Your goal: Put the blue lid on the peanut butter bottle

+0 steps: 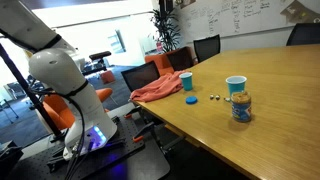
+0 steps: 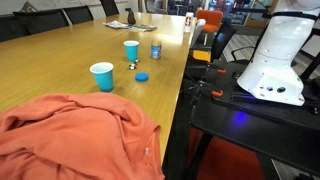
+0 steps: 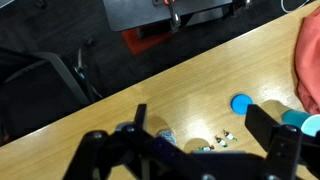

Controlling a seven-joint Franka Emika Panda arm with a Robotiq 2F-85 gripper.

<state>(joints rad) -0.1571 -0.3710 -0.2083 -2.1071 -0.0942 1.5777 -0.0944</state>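
The blue lid lies flat on the wooden table, apart from the peanut butter bottle, which stands upright and uncapped near a teal cup. Both show in the exterior views, the lid and the bottle. In the wrist view the lid lies near the right finger of my gripper. The gripper is open, empty and high above the table. The bottle is partly hidden by the gripper body. The gripper is out of frame in the second exterior view.
Two teal cups stand on the table, also seen in an exterior view. An orange-pink cloth drapes over the table edge. Small loose items lie near the lid. Chairs line the table.
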